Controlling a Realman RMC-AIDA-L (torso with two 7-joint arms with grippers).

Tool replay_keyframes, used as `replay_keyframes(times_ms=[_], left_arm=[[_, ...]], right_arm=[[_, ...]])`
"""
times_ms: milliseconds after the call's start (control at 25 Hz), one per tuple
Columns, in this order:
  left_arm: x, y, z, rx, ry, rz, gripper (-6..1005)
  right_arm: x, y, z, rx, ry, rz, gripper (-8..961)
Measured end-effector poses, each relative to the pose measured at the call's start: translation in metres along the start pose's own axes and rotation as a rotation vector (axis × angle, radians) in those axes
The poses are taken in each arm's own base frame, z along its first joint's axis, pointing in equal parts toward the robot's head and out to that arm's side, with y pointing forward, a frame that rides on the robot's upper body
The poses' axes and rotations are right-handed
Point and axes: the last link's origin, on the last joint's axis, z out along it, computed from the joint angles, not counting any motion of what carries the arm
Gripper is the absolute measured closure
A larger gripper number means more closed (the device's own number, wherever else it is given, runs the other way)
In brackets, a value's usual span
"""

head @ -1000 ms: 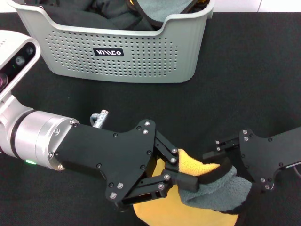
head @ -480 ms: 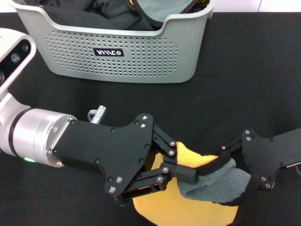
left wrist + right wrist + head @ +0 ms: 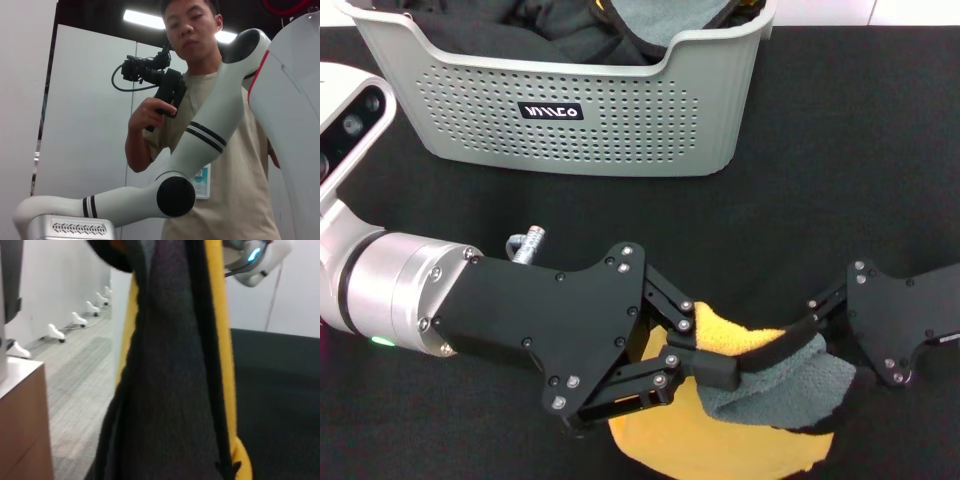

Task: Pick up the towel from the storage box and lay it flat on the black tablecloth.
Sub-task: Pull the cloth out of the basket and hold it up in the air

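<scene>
The towel hangs bunched between both tools over the near edge of the black tablecloth, out of the storage box at the far edge. The left tool is clamped on its black-edged fold; the right tool is still closing on the same hem further along. Soft, light fleece like this should sag and fold on itself, so it likely wants holding at 2 separated corners to spread flat.

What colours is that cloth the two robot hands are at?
The towel is yellow-orange on one side, grey-green on the other, with thin black edging; the head view shows it best.
</scene>
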Motion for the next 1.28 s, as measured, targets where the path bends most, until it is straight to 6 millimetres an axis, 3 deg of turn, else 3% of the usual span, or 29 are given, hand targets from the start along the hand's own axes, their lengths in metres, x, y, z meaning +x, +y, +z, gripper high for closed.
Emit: replay_keyframes(times_ms=[120, 240, 1120, 1280], left_arm=[[0.0001, -0.0002, -0.0006, 0.006, 0.003, 0.0, 924], [0.0001, -0.0002, -0.0014, 0.01, 0.003, 0.001, 923], [-0.0007, 0.0008, -0.0033, 0.026, 0.01, 0.001, 918], [-0.0014, 0.0017, -0.0038, 0.029, 0.011, -0.001, 917]], right_arm=[[0.0007, -0.0013, -0.0038, 0.021, -0.004, 0.006, 693], [0.0016, -0.0005, -0.0056, 0.022, -0.002, 0.009, 832], [0.0011, -0.0009, -0.01, 0.018, 0.005, 0.09, 821], [0.0003, 0.0016, -0.0103, 0.007, -0.002, 0.091, 770]])
